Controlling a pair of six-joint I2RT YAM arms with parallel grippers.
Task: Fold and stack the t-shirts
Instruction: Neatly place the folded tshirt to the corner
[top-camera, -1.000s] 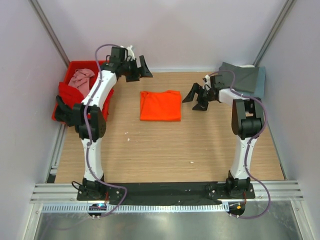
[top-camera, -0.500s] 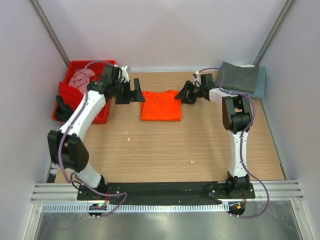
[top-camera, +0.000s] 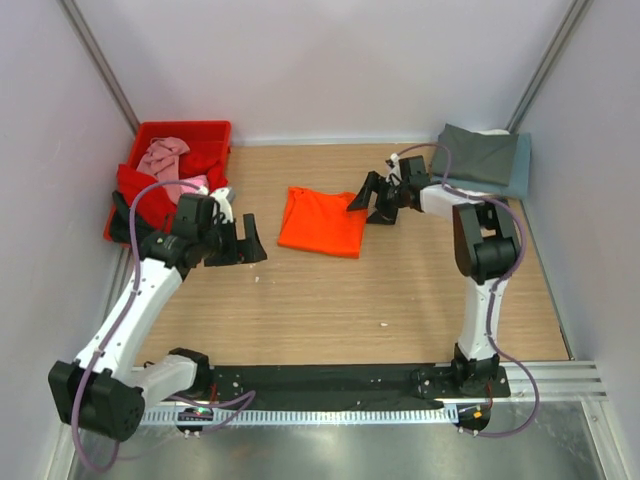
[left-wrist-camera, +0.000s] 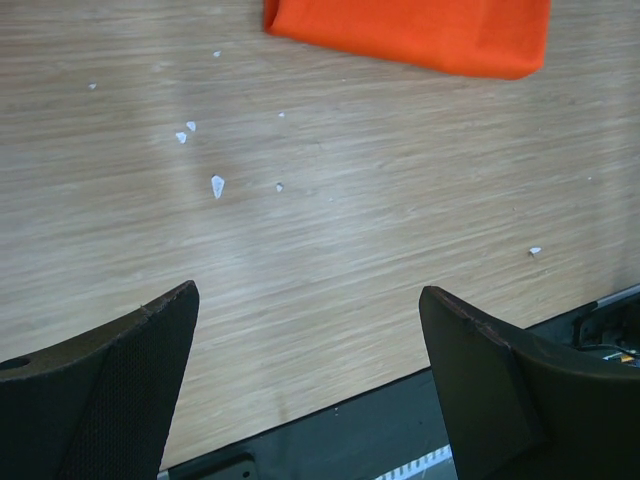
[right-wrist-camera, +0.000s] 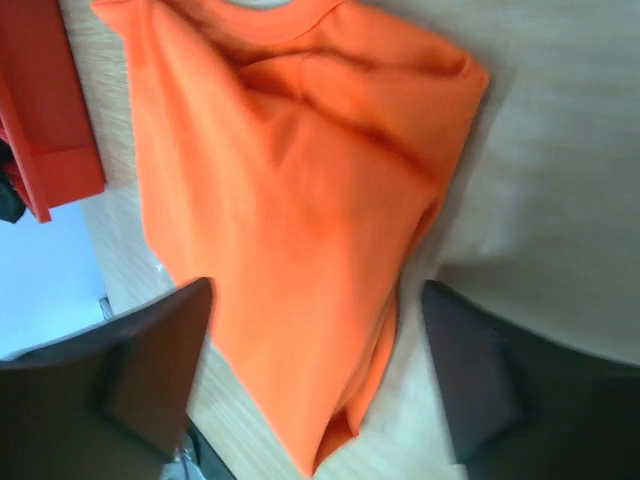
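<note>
one wooden table (top-camera: 400, 290) carries a red crate (top-camera: 200, 127) of crumpled shirts (top-camera: 160, 160) at its far left, a folded orange t-shirt (top-camera: 322, 222) mid-table, the right gripper (top-camera: 372, 200) spread wide at that shirt's right edge, and the left gripper (top-camera: 240, 248), fingers parted, over bare wood nearby.
</note>
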